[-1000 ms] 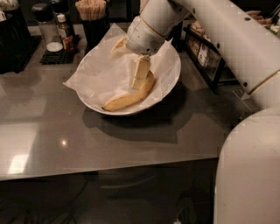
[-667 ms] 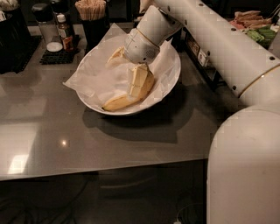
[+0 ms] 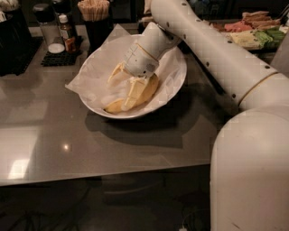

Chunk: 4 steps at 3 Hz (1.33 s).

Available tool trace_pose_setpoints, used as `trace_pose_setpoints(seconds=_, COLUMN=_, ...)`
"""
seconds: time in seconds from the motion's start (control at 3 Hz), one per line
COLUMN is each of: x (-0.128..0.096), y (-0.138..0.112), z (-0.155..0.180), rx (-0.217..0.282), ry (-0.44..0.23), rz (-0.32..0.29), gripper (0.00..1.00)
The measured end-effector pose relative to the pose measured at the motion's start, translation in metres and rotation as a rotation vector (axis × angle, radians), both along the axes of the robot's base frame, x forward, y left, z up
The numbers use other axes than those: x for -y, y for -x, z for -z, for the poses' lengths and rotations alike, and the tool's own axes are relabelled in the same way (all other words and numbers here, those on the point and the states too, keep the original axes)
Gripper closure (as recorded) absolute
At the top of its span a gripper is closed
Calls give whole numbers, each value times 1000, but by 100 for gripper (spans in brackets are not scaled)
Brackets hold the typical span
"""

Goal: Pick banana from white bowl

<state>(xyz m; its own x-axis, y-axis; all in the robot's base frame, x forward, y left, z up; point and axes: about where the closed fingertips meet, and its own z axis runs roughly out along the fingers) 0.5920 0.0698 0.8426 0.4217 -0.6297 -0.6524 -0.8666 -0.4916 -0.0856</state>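
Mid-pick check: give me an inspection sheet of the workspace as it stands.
Surface: glossy grey tabletop, light glare on it.
Job's things: curved yellow banana lying in the wide white paper-lined bowl.
Clutter: dark cup of wooden sticks; small bottles on a black mat.
Grippers: pale yellow two-finger gripper down inside the bowl, fingers apart, one lying across the banana.
Cables: thin pale cord below the tabletop.
Surroundings: coloured snack packets at far right.

Dim; table (image 3: 54, 135) shows glare spots, and the white bowl (image 3: 179, 83) holding the end effector (image 3: 121, 92) casts shadow.
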Motion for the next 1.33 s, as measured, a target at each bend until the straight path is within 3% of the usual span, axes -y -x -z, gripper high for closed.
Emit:
trace_pose_setpoints(seconds=0.33, x=0, y=8, z=10, rx=-23, ry=-7, rz=8, gripper=63)
trace_pose_setpoints(seconds=0.67, x=8, y=16, z=15, rx=-29, ry=-20, rz=79, gripper=86)
trace_pose_setpoints(seconds=1.0, x=25, y=28, z=1, rx=12, ry=-59, rz=210, gripper=100)
trace_pose_setpoints(seconds=1.33, x=44, y=29, z=-41, rx=101, ry=-142, rz=318, gripper=100)
